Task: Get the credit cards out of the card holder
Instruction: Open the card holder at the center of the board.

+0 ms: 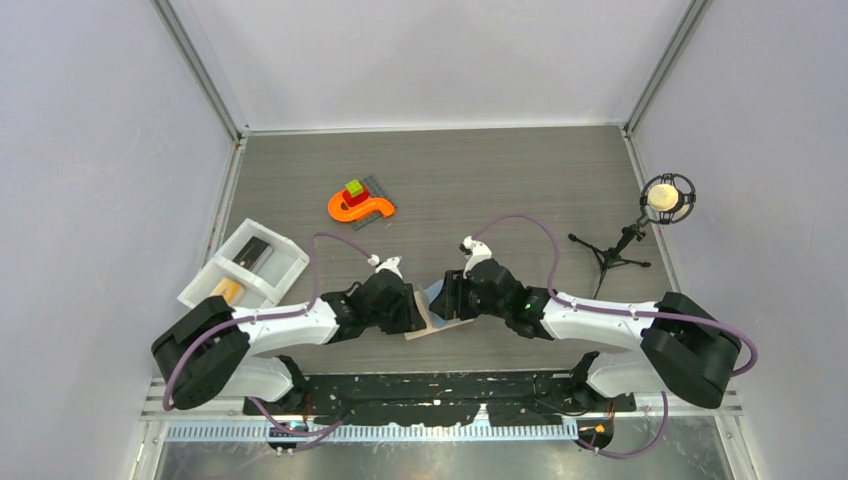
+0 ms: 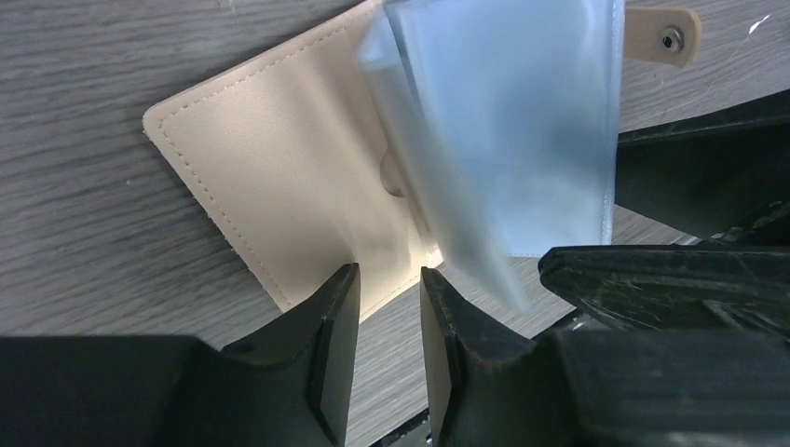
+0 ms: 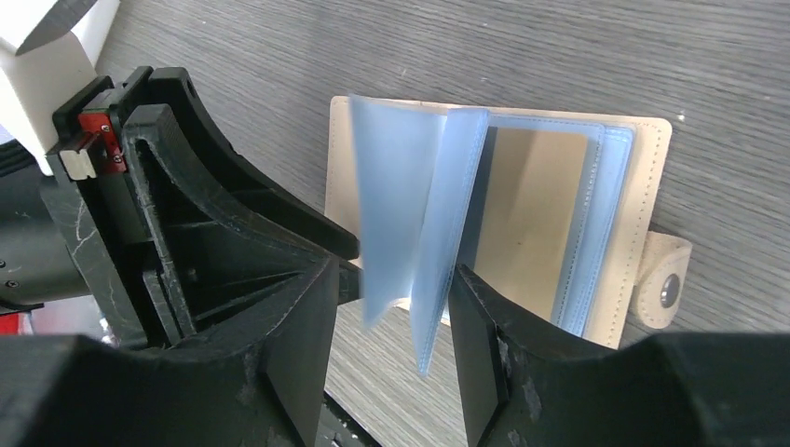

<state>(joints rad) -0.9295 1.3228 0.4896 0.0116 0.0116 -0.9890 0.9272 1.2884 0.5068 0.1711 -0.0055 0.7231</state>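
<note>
The card holder [image 1: 452, 325] lies open on the table between both grippers, beige cover [image 2: 270, 177] flat and pale blue sleeves [image 3: 419, 214] standing up. My left gripper [image 2: 389, 284] is open, its tips at the near edge of the cover with nothing between them. My right gripper [image 3: 393, 272] is open too, and the loose blue sleeves hang unpinched between its fingers. A dull gold rectangle [image 3: 526, 209] shows behind one sleeve; I cannot tell if it is a card. A black credit card [image 1: 253, 252] and an orange-yellow one [image 1: 228, 290] lie in the white tray [image 1: 200, 278].
The snap tab [image 3: 663, 281] sticks out from the holder's right edge. An orange S-shaped toy [image 1: 360, 207] with small blocks sits at the back centre. A microphone on a small tripod [image 1: 625, 245] stands at the right. Walls close in the table.
</note>
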